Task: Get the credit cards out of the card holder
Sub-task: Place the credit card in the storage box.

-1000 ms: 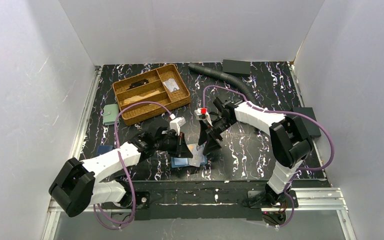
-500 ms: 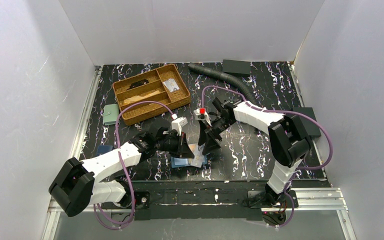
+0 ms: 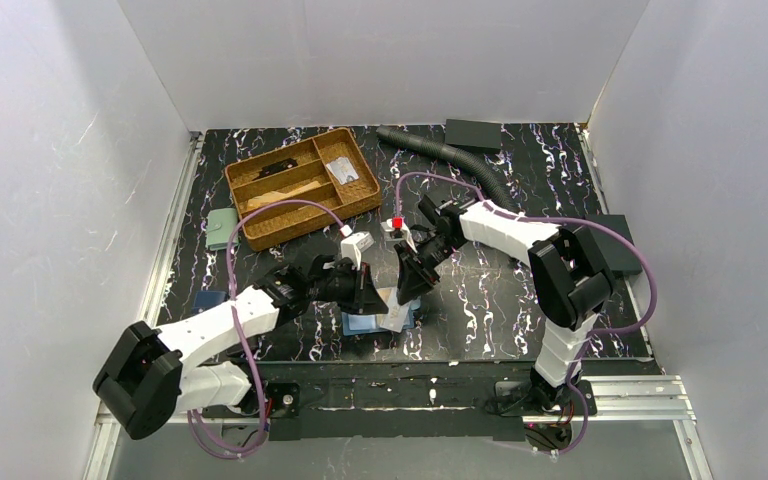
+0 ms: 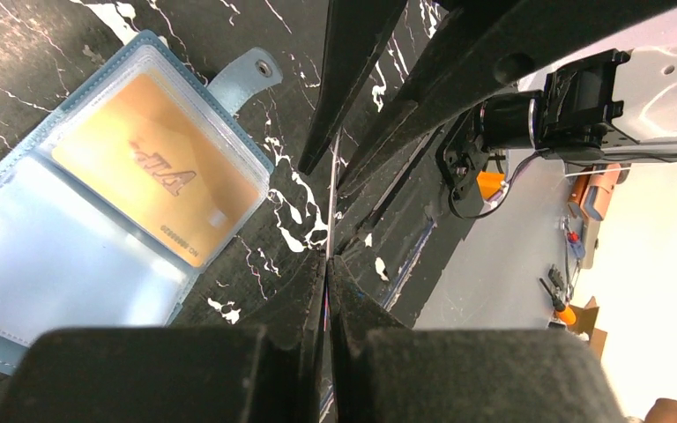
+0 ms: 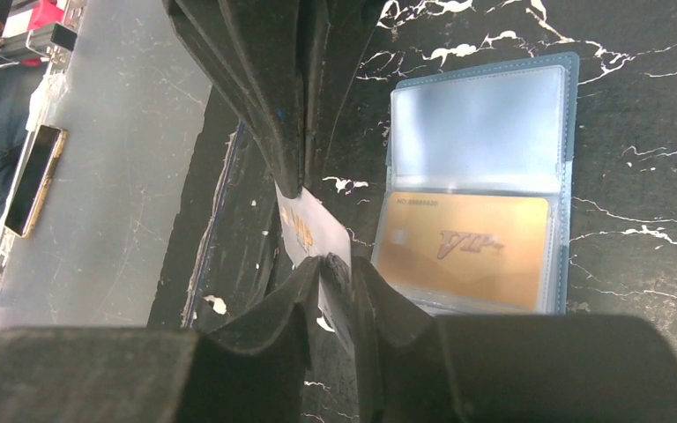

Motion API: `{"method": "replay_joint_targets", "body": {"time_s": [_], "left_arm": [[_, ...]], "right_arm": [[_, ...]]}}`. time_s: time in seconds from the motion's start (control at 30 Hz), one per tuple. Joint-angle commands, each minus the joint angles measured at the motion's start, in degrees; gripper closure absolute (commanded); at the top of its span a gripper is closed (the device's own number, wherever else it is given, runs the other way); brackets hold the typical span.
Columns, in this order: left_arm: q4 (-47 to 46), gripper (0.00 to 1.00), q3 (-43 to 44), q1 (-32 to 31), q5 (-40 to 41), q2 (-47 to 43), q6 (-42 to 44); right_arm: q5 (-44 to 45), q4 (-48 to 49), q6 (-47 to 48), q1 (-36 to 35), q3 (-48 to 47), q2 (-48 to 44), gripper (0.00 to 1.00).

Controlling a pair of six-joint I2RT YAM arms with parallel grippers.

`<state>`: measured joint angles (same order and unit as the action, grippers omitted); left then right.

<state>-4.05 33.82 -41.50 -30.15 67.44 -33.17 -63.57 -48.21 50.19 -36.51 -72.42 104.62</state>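
Observation:
The card holder (image 3: 363, 325) lies open on the black marbled table; its pale blue inside (image 4: 70, 256) faces up. A gold credit card (image 4: 154, 181) sits in a clear sleeve of it (image 5: 463, 251). A second, whitish credit card (image 5: 313, 231) with orange print hangs in the air just beside the holder (image 5: 480, 115). My left gripper (image 4: 327, 262) is shut on one end of it, seen edge-on as a thin line (image 4: 328, 207). My right gripper (image 5: 335, 262) faces it and is closing around the other end. In the top view the left gripper (image 3: 372, 292) and right gripper (image 3: 407, 288) meet nose to nose.
A wicker tray (image 3: 305, 185) with small items stands at the back left. A grey ribbed hose (image 3: 450, 155) and a dark box (image 3: 473, 133) lie at the back. A pale green pouch (image 3: 222, 228) and a navy wallet (image 3: 207, 299) sit at the left; another dark box (image 3: 615, 245) sits at the right.
My right gripper has shifted slightly left toward the left gripper and its jaws are closing around the whitish card. The left arm has barely moved.

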Motion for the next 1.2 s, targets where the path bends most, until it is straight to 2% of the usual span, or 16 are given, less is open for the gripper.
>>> {"method": "replay_joint_targets", "body": {"time_s": [0.0,0.13,0.27,0.4,0.53,0.73,0.97,1.17], "left_arm": [[0.09,1.00,-0.10,-0.33,3.22,-3.45,0.93],[0.18,1.00,-1.04,-0.32,5.84,-5.33,0.57],[0.44,0.99,-1.85,-0.26,8.37,-7.55,0.33],[0.66,0.92,-2.48,-0.17,9.93,-9.34,-0.01],[1.05,0.78,-3.33,-0.24,12.09,-11.35,-0.50],[3.00,0.50,-4.38,-0.14,16.42,-15.84,-0.88],[2.09,0.03,-7.98,0.18,20.86,-23.38,-3.40],[0.54,0.02,-10.76,0.70,21.01,-28.33,-4.08]], "right_arm": [[-1.41,-2.44,0.25,-0.14,-2.58,0.38,0.74],[-1.94,-4.04,1.23,-0.07,-3.30,0.82,0.83],[-2.39,-6.50,3.49,-0.05,-4.28,1.37,0.99],[-2.56,-6.64,3.65,-0.05,-4.22,1.12,0.99],[-2.72,-6.61,3.59,0.21,-4.22,0.94,0.99],[-3.26,-6.95,3.49,0.89,-4.44,0.96,0.99],[-4.25,-7.21,3.18,1.98,-4.66,1.03,0.99],[-5.48,-5.70,0.90,3.92,-4.26,0.78,0.99]]}}
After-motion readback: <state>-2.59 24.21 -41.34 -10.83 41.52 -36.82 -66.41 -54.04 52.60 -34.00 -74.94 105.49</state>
